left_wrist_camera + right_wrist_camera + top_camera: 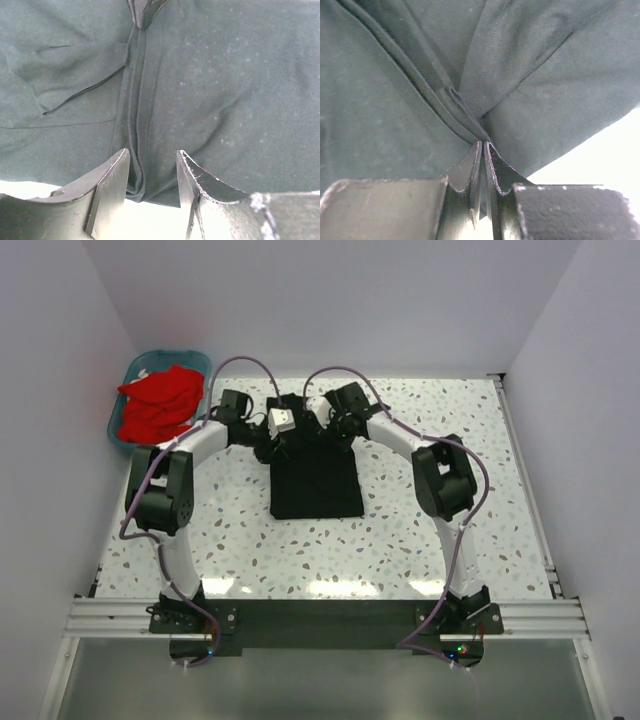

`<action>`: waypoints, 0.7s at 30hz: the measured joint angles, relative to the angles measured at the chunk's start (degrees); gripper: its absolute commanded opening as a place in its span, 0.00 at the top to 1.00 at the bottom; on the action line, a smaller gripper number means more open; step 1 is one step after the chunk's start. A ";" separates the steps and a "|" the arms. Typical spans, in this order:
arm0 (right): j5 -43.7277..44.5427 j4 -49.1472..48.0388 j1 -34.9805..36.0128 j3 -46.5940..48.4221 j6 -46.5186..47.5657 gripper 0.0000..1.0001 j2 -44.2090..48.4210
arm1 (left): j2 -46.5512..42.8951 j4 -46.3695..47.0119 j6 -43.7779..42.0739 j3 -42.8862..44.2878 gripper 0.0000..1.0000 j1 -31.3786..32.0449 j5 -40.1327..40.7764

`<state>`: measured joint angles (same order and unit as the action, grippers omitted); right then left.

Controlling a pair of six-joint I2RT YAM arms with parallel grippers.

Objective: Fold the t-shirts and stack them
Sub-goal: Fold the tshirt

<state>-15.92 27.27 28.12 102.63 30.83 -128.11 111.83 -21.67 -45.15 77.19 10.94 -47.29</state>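
teal basket (190, 353) of crumpled red t-shirts (158, 405), black t-shirt (315, 485) a matte rectangle, my right gripper (483, 160) pinching its seam, my left gripper (152, 167) parted over a fold

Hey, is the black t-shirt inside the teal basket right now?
No, the black t-shirt lies on the speckled table, while the teal basket holds red t-shirts.
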 measured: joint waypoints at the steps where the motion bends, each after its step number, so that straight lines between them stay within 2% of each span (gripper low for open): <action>1: 0.24 -0.13 0.00 0.28 -0.02 0.90 -0.57 | 0.00 -0.02 -0.04 0.00 0.52 -0.02 0.00; 6: 1.88 -0.39 0.00 1.81 0.04 0.90 -3.45 | 1.38 0.02 0.63 1.33 0.53 0.00 1.75; 10: 3.41 -1.03 0.00 2.75 0.04 0.87 -4.11 | 7.06 0.52 2.40 6.51 0.53 -0.02 5.31; 15: 4.28 -1.09 -0.02 4.02 -0.20 0.73 -4.70 | 12.94 -0.68 3.74 12.24 0.50 -0.04 7.89; 18: 4.31 -1.09 -0.09 4.46 -0.28 0.66 -4.44 | 12.41 -0.70 4.33 12.04 0.44 -0.20 7.91; 19: 4.26 -0.90 -0.13 4.46 -0.33 0.64 -4.00 | 11.61 -0.46 4.79 11.54 0.39 -0.48 7.63; 21: 4.20 -0.33 -0.26 3.87 -0.09 0.58 -2.29 | 8.37 0.74 6.01 8.46 0.36 -1.60 6.08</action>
<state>-11.73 26.94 27.86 106.50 30.74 -130.41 120.20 -20.93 -39.13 85.65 9.34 -41.21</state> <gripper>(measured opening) 0.377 0.605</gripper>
